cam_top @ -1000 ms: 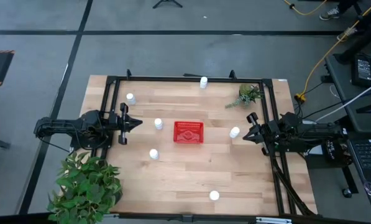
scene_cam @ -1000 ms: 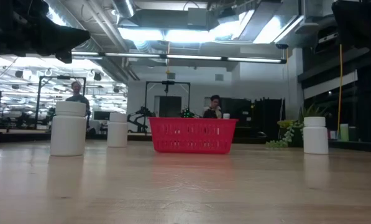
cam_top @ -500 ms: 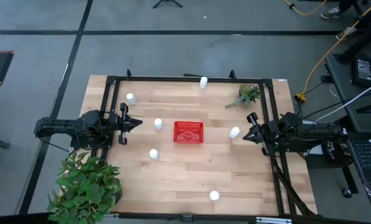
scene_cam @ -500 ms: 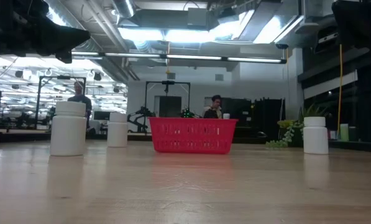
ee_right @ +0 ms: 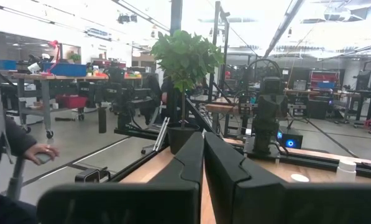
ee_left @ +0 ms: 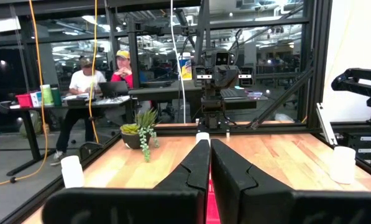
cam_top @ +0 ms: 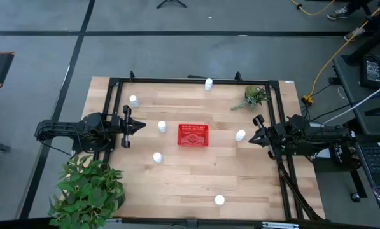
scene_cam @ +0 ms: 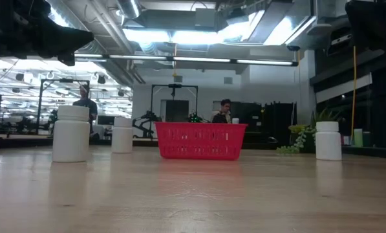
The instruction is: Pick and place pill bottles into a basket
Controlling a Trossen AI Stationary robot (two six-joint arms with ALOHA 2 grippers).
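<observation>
The red basket (cam_top: 193, 135) stands on its base at the table's middle and also shows in the low view (scene_cam: 201, 140). Six white pill bottles stand upright on the table: far left (cam_top: 133, 100), far edge (cam_top: 208, 84), left of the basket (cam_top: 162, 126), near left (cam_top: 157, 157), right of the basket (cam_top: 240, 135), and near edge (cam_top: 219, 200). My left gripper (cam_top: 142, 126) (ee_left: 209, 144) is shut and empty at the table's left, pointing at the basket. My right gripper (cam_top: 252, 138) (ee_right: 203, 138) is shut and empty just right of the right-hand bottle.
A large leafy potted plant (cam_top: 88, 187) stands at the near left corner. A small green plant (cam_top: 253, 97) lies at the far right. A black frame (cam_top: 177, 80) runs along the table's edges. People show in the room beyond the table.
</observation>
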